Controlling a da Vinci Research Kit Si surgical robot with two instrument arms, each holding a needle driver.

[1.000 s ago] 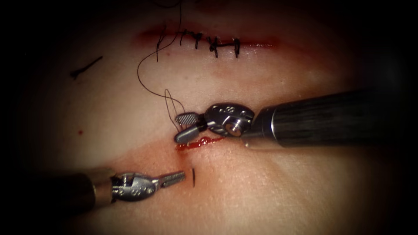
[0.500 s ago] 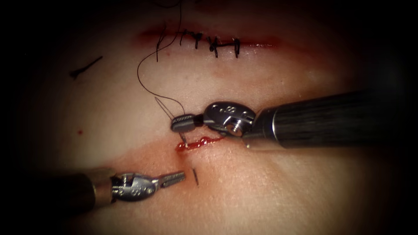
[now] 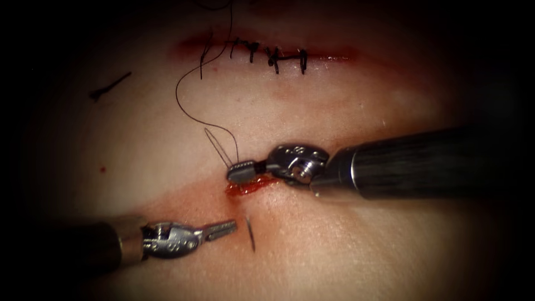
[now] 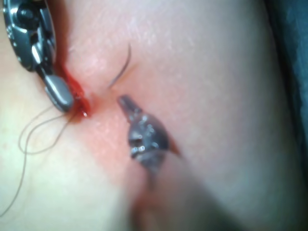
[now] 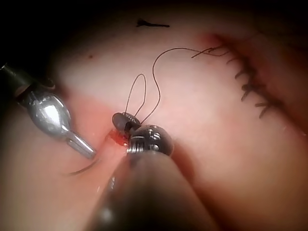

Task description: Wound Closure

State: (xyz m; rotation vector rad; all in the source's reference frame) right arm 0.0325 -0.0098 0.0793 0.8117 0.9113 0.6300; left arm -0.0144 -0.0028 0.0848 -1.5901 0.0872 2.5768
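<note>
Two grippers (image 3: 241,170) (image 3: 229,226), one needle (image 3: 251,234), one thread (image 3: 189,114), one cut thread end (image 3: 110,86).

dark surround beyond a centrally lit patch, edges in shadow

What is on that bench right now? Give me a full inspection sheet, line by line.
Surface: tissue, with a stitched cut across its far part.
Job's things: needle in the tissue, one end showing out beside the left tool. The thread runs in loops from the stitches to the right tool.
Clutter: cut end of thread lying left of the stitches. Red fluid lies under the right tool.
Grippers: left tool shut, holding nothing. Right tool shut, apparently on the needle's buried end.
Cables: nothing seen.
Surroundings: dark, nothing seen.
</note>
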